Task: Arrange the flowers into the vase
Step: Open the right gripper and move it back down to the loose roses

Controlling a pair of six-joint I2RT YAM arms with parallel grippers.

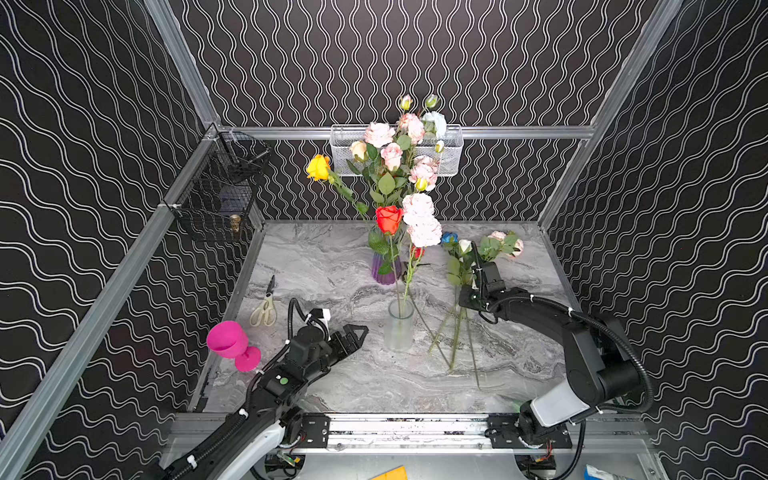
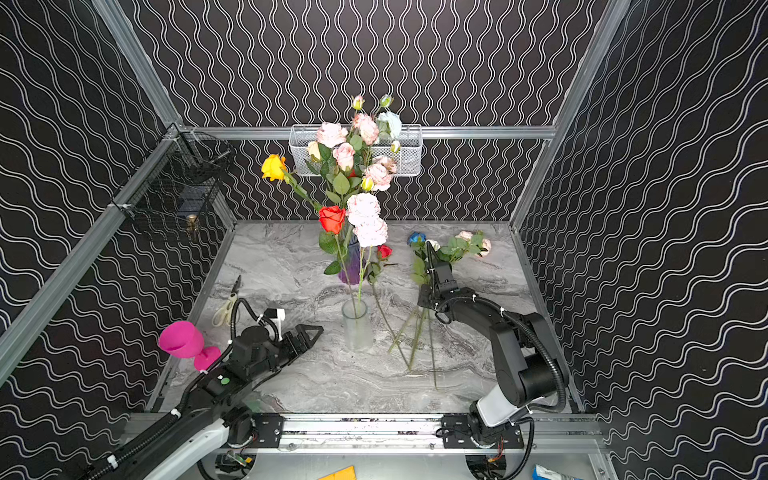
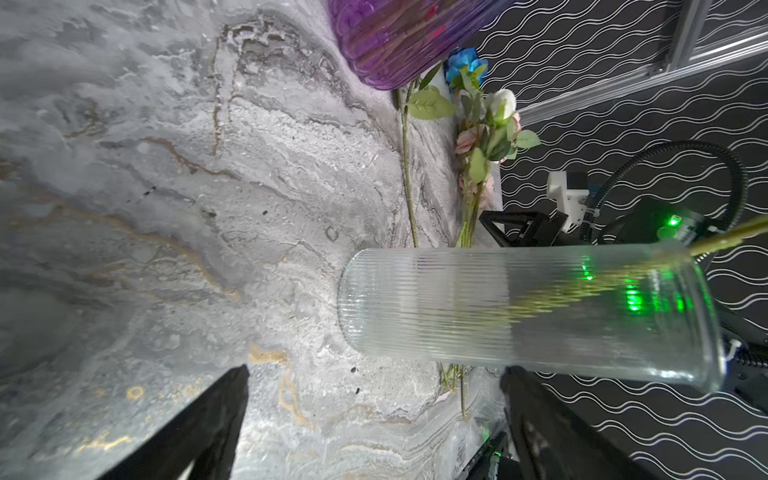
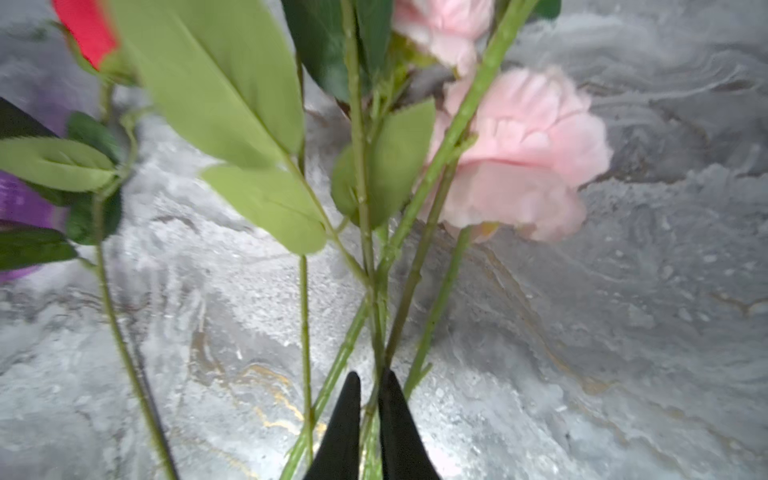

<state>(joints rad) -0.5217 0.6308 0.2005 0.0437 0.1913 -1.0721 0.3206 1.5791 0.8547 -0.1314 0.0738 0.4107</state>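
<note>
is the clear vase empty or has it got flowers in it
Not empty: stems of the red rose and pink blooms run down into the clear vase.

Black wavy-lined walls [image 1: 415, 50], grey marble table [image 1: 324, 257].
Edged with aluminium rails [image 1: 519, 132]; hung with white mesh basket [image 1: 451, 160] at back.

In both top views, the near vase [image 1: 400, 326] stands on the table [image 1: 332, 386] at frame centre, holding two stems [image 1: 405, 286], it seems. The far vase [image 1: 386, 270] stands just behind it, holding flowers [image 1: 390, 158]. Loose flowers [image 1: 457, 332] lie to the right. Scissors [image 1: 264, 309] and goblet [image 1: 232, 343] sit at lower left.
</note>
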